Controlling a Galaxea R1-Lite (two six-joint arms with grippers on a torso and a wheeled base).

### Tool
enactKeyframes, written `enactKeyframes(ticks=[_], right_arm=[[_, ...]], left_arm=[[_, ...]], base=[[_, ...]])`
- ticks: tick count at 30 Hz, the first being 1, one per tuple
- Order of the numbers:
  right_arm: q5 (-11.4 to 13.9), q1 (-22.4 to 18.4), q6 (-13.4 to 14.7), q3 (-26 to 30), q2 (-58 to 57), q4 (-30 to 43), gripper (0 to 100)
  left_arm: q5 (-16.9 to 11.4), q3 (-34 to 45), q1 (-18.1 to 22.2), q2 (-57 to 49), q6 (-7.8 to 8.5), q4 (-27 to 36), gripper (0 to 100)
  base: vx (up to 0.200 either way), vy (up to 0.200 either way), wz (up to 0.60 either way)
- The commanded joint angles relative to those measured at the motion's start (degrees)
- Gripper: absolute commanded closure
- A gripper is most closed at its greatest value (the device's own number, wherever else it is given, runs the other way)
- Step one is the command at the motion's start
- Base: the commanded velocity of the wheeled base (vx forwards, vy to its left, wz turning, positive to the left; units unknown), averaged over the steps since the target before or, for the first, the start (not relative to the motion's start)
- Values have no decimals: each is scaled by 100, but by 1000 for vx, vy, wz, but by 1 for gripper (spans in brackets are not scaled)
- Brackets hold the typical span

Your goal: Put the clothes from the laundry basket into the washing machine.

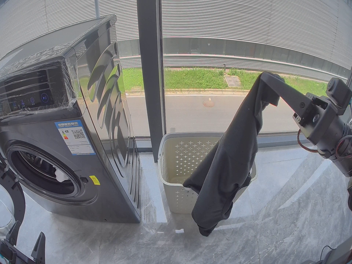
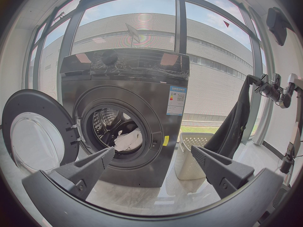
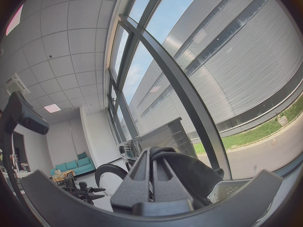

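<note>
A dark grey garment hangs from my right gripper, which is shut on its top, high above the white laundry basket. The cloth's lower end dangles over the basket's front right rim. The same garment shows beside the window in the left wrist view, and bunched over the shut fingers in the right wrist view. The washing machine stands to the left, its round door swung open. White cloth lies inside the drum. My left gripper is open and empty, low in front of the machine.
A dark window post rises behind the basket, with glass on both sides. The grey marble floor spreads in front of the basket and machine. The machine's open door stands out at the lower left.
</note>
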Motion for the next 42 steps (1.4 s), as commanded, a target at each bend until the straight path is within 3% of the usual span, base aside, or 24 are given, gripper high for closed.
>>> enactKeyframes(ticks=[1,10,20,30,35,37,39,40,41,42], right_arm=[[7,33,19,142,-377,2,100],[130,183,10,766,-808,2,100],[429,191,-8,704,-703,2,100],[447,191,-16,493,-623,2,100],[543,200,-43,423,-553,2,100],[570,209,-43,396,-544,2,100],[570,350,-43,335,-571,2,100],[579,358,-51,335,-571,2,100],[570,473,-51,388,-606,2,100],[579,525,-51,414,-632,2,100]], left_arm=[[-1,-1,0,-93,-2,-1,0],[-1,-1,0,-93,7,-1,0],[-10,-10,0,-93,7,-1,0],[-10,-1,0,-93,-2,-1,0],[-54,-1,0,-93,42,-10,0],[-133,-1,0,-93,86,-19,0],[-704,8,0,-93,253,-36,0],[-739,8,0,-93,262,-45,0],[-1249,26,0,-93,438,-71,0],[-1574,43,0,-93,613,-98,0]], base=[[0,0,0],[-156,0,0],[-200,0,0],[-200,0,0],[0,0,0],[0,0,0],[0,0,0],[0,0,0],[0,0,0],[0,0,0]])
